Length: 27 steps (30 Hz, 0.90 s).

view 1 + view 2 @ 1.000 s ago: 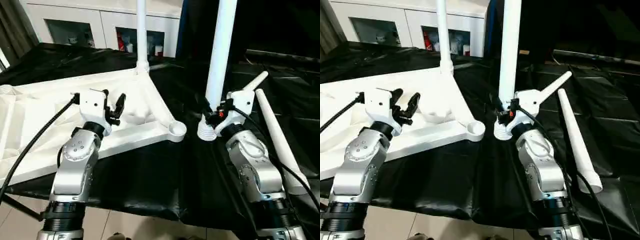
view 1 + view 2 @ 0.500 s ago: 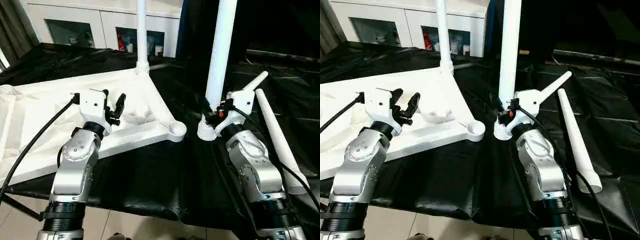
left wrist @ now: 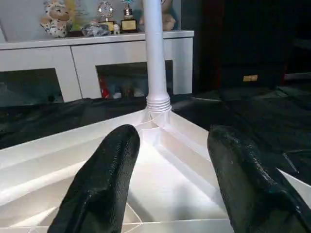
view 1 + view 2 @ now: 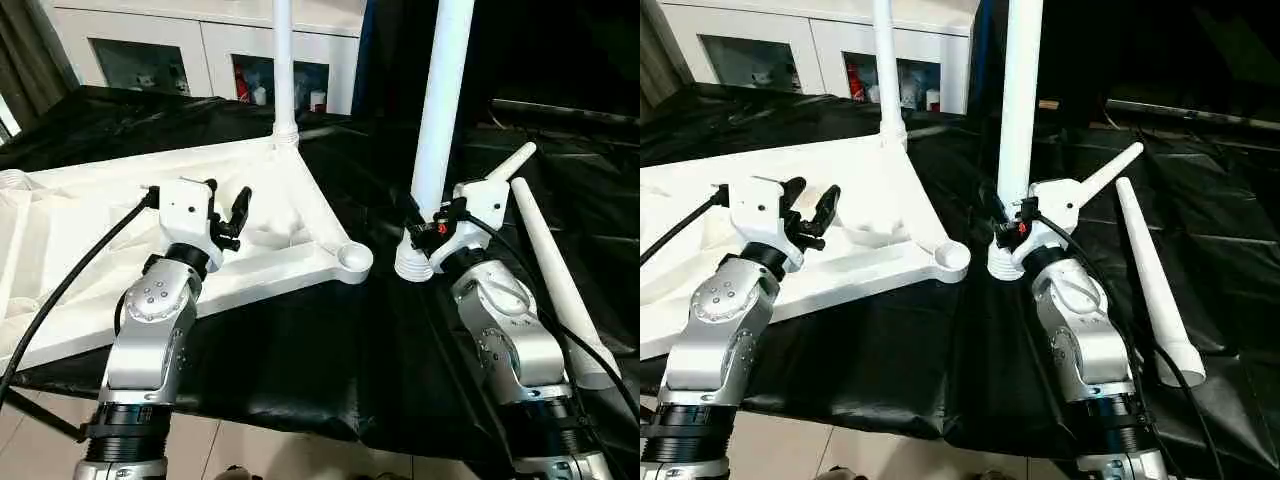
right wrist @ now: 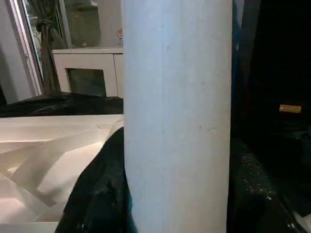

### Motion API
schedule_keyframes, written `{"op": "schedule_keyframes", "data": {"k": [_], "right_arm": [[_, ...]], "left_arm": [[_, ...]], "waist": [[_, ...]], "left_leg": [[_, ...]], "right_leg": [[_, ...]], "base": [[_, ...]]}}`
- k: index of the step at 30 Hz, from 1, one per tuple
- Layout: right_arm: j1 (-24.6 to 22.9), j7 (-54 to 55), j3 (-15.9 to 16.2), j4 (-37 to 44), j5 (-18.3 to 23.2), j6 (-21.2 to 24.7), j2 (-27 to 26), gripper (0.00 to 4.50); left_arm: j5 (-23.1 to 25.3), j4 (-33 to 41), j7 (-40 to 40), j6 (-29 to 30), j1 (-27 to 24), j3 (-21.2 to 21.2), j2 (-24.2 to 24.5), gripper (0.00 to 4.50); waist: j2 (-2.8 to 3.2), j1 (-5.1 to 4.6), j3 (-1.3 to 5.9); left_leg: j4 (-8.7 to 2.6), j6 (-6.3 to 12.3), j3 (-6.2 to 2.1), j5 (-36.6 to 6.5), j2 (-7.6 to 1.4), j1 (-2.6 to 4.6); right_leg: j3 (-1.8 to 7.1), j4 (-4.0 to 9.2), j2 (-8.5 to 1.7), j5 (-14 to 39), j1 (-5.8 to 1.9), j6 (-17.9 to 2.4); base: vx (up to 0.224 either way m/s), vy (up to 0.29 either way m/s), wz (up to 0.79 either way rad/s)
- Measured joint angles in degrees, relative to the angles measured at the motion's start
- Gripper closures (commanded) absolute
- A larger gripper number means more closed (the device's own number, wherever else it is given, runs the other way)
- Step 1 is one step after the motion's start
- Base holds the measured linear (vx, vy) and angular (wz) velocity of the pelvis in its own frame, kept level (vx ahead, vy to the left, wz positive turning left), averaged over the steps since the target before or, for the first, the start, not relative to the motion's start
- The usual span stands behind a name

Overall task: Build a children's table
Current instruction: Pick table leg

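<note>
The children's table top [image 4: 120, 215] lies upside down, ribs up, on the left of the black cloth. One white leg [image 4: 283, 60] stands upright in its far corner socket. The near corner socket [image 4: 353, 260] holds nothing. My left gripper [image 4: 226, 210] hovers open over the ribbed underside, its fingers [image 3: 104, 184] spread with nothing between them. My right gripper [image 4: 420, 222] is shut on a second leg [image 4: 440, 110], held upright. That leg's threaded end [image 4: 412, 265] hangs above the cloth just right of the near socket. In the right wrist view the leg [image 5: 177, 121] stands between the fingers [image 5: 104, 194].
Two more white legs lie on the cloth at the right, one long [image 4: 555, 280] and one [image 4: 512, 160] poking out behind my right wrist. A white cabinet with glass doors [image 4: 200, 50] stands behind. The cloth's front edge [image 4: 300, 420] hangs over tiled floor.
</note>
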<state>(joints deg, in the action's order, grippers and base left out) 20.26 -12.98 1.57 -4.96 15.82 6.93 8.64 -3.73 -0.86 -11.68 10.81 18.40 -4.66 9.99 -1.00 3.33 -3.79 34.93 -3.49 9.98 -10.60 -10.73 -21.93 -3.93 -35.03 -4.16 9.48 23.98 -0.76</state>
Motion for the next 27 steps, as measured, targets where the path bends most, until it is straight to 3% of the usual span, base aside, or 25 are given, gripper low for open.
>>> {"op": "schedule_keyframes", "data": {"k": [27], "right_arm": [[0.0,0.0,0.0,0.0,0.0,0.0,0.0,2.66]], "left_arm": [[0.0,0.0,0.0,0.0,0.0,0.0,0.0,1.8]], "waist": [[0.0,0.01,0.0]], "left_leg": [[0.01,0.0,0.0,0.0,0.0,0.0]], "right_leg": [[0.0,-0.01,0.0,0.0,0.0,0.0]], "base": [[0.0,0.0,0.0]]}}
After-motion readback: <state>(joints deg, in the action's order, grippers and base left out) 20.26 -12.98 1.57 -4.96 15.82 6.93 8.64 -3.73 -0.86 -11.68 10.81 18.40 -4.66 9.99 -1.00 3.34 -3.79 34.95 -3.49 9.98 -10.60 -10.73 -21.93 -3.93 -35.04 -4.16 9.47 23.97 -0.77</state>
